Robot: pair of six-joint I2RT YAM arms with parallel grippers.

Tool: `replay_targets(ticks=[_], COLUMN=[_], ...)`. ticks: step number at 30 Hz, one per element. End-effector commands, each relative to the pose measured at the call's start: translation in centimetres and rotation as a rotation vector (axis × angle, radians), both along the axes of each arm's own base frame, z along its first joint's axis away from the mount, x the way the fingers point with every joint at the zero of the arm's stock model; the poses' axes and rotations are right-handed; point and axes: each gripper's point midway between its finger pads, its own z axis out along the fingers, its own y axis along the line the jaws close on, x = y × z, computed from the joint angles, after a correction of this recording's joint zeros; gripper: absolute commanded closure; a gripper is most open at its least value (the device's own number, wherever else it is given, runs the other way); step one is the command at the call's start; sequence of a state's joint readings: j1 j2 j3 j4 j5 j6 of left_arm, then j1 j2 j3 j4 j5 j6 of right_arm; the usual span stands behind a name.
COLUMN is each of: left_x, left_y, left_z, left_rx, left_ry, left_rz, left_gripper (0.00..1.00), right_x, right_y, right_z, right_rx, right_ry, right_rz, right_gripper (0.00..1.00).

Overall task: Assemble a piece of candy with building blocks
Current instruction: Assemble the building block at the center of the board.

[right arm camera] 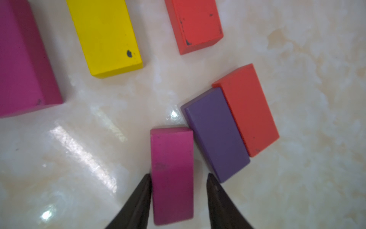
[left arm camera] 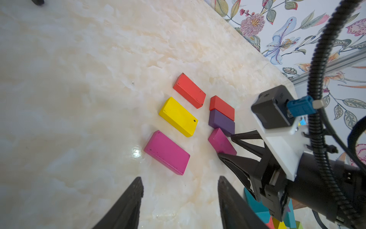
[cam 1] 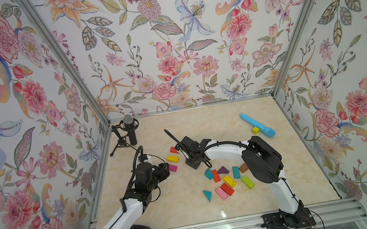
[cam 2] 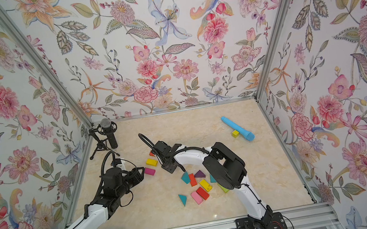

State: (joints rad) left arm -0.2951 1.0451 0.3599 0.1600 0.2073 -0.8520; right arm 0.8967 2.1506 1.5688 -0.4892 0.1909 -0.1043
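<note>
Seemingly mid-placement: right fingers sat slack astride the small magenta block, flat on the tabletop, gap at one side. Just beyond, purple block & red block touched. Left fingers spread, empty. Next, prob.: nudge magenta flush w/ purple.

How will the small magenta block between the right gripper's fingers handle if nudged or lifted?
The small magenta block looks rigid, boxy: likely slides, won't roll. Glossy table suggests it skids. Nudged, it may bump the adjacent purple block.
</note>
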Motion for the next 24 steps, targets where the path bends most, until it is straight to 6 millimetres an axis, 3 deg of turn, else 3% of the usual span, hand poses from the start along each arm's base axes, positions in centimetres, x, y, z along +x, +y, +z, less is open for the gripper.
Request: replay_targets(ticks=[1, 8, 13, 19, 24], left_x=[-0.6, -1.0, -1.3, -1.5, -1.5], left_y=[0.3, 0.5, 0.6, 0.8, 0.9], left_z=[-0.6, -1.2, -1.3, -1.1, -1.0], left_rx=[0.002, 0.011, 0.012, 0.015, 0.016], left_ry=[0.018, 0.029, 0.029, 0.025, 0.025], left_rz=[-0.003, -0.009, -0.011, -0.008, -0.005], left_gripper=[0.38, 0.37, 0.36, 0.36, 0.36], right_x=[-2.1, -6.2, -7.6, -6.8, -4.7], right_y=[-0.9, -0.1, 1.2, 2.3, 1.3], right_z=[1.2, 2.0, 1.5, 0.2, -0.8], right_rx=[-0.005, 0.158, 0.244, 0.27, 0.253], right_ry=[0.043, 0.166, 0.238, 0.272, 0.256], right_rz=[0.001, -0.07, -0.092, -0.109, -0.165], right_gripper=[0.51, 0.51, 0.51, 0.51, 0.52])
